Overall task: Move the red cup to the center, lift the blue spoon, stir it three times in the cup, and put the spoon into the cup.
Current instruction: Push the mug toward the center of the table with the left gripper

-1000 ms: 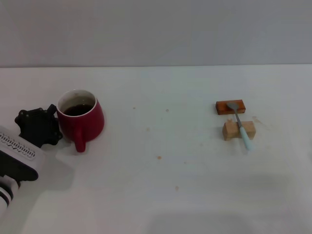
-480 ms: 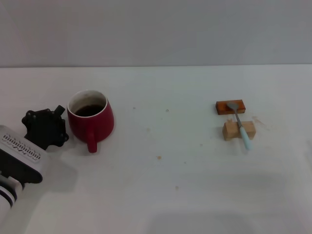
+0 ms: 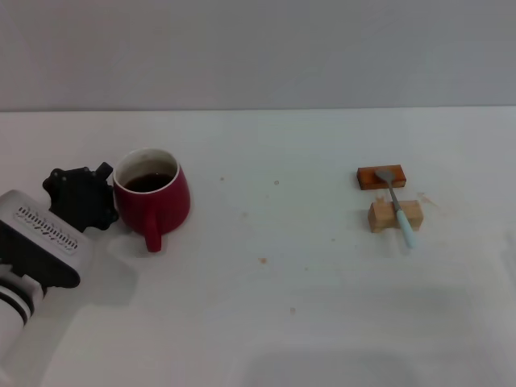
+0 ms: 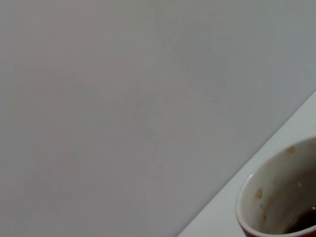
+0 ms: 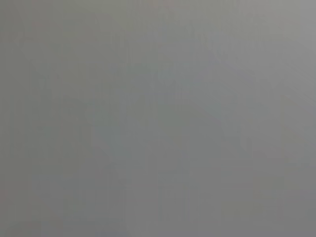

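Now | left gripper [image 3: 103, 196] beside red cup [image 3: 153, 196] | lettering unreadable

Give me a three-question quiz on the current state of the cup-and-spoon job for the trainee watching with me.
1. True or false: the blue spoon already stands inside the red cup.
2. Multiple choice: the spoon rests across A) two small blocks, B) a plate, C) the cup's rim.
3. Short answer: which gripper is beside the cup, and on which side of it?

Key
1. False. The spoon lies far to the cup's right, untouched.
2. A. Its bowl sits on the orange-brown block and its neck crosses the tan wooden block.
3. The left gripper, against the cup's left side; the handle points toward the robot. The right gripper is out of view.
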### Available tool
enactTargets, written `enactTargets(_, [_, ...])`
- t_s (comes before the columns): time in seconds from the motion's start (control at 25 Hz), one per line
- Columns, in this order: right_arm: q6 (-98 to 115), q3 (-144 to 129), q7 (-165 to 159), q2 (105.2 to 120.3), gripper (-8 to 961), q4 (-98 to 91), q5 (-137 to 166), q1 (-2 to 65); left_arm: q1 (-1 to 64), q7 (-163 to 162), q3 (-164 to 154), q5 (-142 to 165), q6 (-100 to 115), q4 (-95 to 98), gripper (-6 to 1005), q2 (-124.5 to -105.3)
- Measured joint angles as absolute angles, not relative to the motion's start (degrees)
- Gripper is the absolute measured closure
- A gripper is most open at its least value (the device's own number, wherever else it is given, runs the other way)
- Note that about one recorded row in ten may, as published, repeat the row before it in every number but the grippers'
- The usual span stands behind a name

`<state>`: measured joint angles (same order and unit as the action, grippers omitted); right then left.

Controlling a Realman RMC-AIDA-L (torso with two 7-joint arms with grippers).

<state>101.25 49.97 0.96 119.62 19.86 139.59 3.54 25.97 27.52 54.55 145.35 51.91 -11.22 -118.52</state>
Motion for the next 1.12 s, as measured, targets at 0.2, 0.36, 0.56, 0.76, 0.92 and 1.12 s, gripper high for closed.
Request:
enactTargets(0.2, [101.3,49.9,1.0,119.62,237,19.9,139.5,3.5,26.6,27.6,54.2,145.7,50.5,-11.6,994,-118.59])
enactTargets(0.36, [101.3,49.8,1.0,119.62,238,19.9,139.5,3.7,26.8,27.6,54.2,145.7,50.1,-11.6,994,-118.63])
enactTargets(0.56, [101.2,49.7,1.0,119.62,237,20.1,139.5,4.1,26.8,27.7,52.9,145.7,50.0,-11.8,993,-118.71])
enactTargets(0.76, [101.1,49.7,1.0,119.62,237,20.1,139.5,4.4,26.7,27.5,48.0,145.7,49.9,-14.3,993,-118.80])
enactTargets(0.92, [100.9,49.7,1.0,119.62,238,20.2,139.6,4.6,26.6,27.3,45.9,145.7,49.8,-16.0,992,-118.87])
enactTargets(1.12, [100.8,49.7,1.0,119.62,238,20.2,139.7,5.1,26.4,27.2,44.5,145.7,49.7,-16.7,992,-118.91])
